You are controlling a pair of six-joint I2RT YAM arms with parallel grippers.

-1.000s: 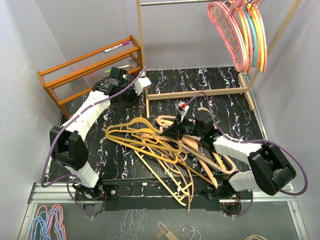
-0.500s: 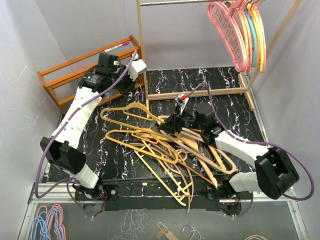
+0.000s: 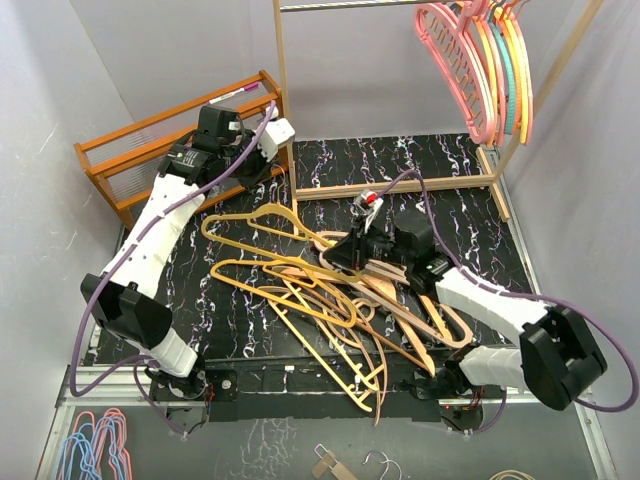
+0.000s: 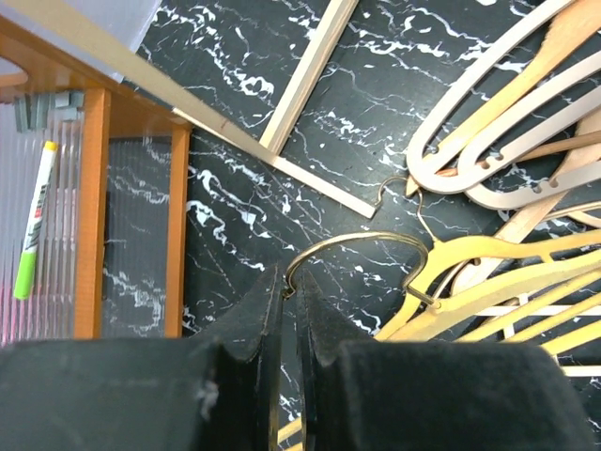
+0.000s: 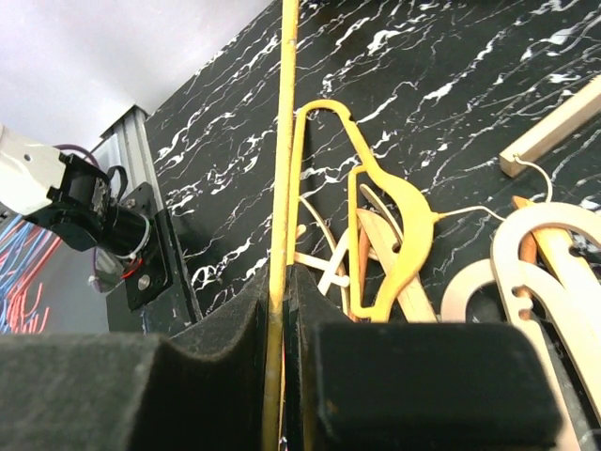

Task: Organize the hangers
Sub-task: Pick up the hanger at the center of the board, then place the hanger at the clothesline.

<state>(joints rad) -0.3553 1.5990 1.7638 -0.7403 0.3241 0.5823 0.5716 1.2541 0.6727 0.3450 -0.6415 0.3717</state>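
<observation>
Hangers (image 3: 340, 300): mostly lying tangled in a heap on the bench (image 3: 400, 165), with several already hanging from the rail (image 3: 350, 5) at the far right. Drawing one pale yellow hanger (image 4: 507, 252) up and away from the pile toward the slatted rack (image 3: 150, 140). Compared with a second ago, still sitting at the heap's far-left edge, only a little nearer the rack. Clenching the left hand (image 4: 289, 282) on that hanger's wire hook (image 4: 357, 235). Pinching the right hand (image 5: 280, 277) shut on a thin yellow bar (image 5: 280, 141) of that same hanger, having shifted only slightly, probably helping to lift it. Judging from this, freeing a single hanger from the tangle. Probably carrying it across to the rail next, watching for neighbouring hooks snagging and dragging along.
</observation>
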